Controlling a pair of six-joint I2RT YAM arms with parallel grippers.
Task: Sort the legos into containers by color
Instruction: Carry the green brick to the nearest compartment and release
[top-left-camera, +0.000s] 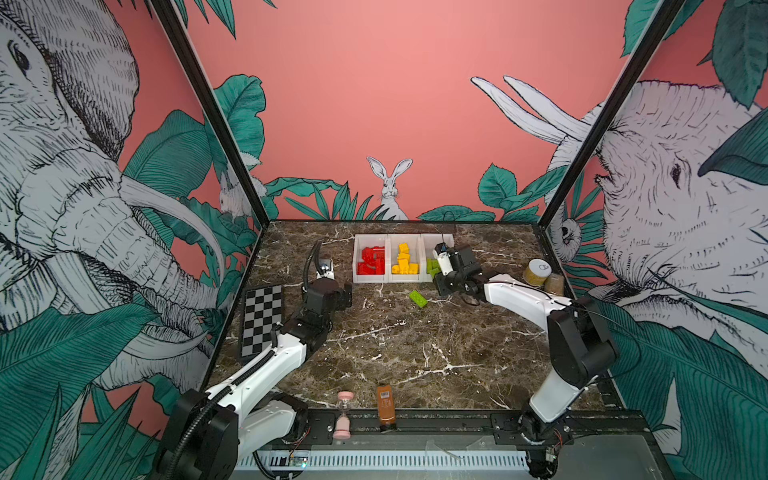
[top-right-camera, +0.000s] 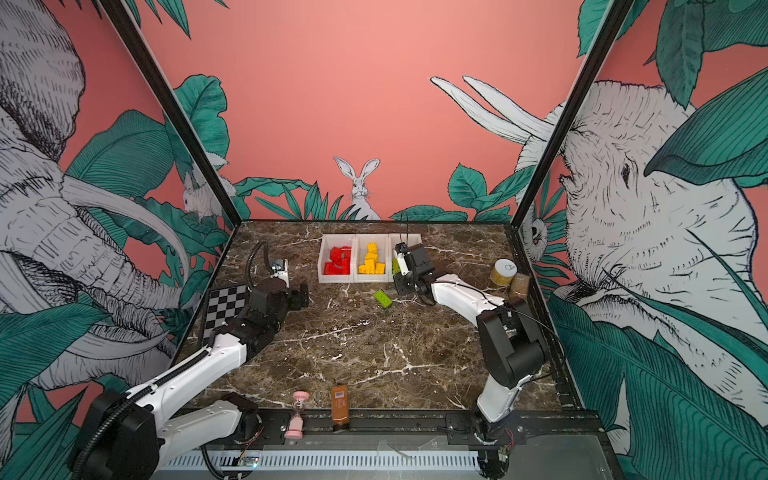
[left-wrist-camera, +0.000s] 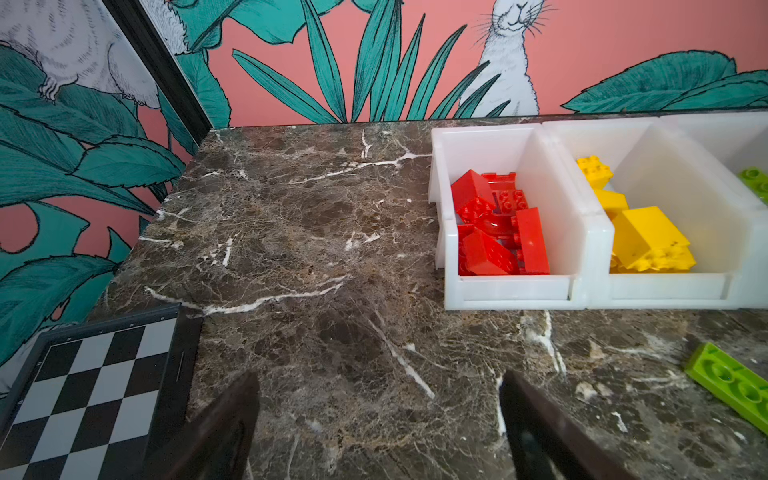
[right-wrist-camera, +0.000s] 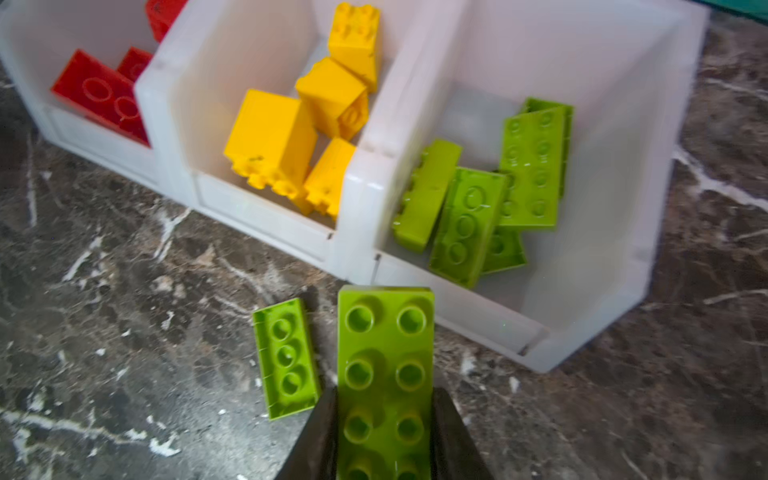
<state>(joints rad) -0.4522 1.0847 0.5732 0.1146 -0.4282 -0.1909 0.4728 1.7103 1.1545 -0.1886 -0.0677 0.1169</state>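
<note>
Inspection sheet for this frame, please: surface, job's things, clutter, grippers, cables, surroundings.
Surface: marble tabletop, one loose green brick lying in front of the bins.
Job's things: white bins hold red legos, yellow legos and green legos, one colour per bin.
Clutter: checkered board, pink hourglass, brown bottle, lidded jar.
Grippers: left gripper jaws open, empty; right gripper jaws shut on the held green brick.
Cables: black hose on the left arm; thin wire beside the right arm.
Surroundings: jungle-print walls.
</note>
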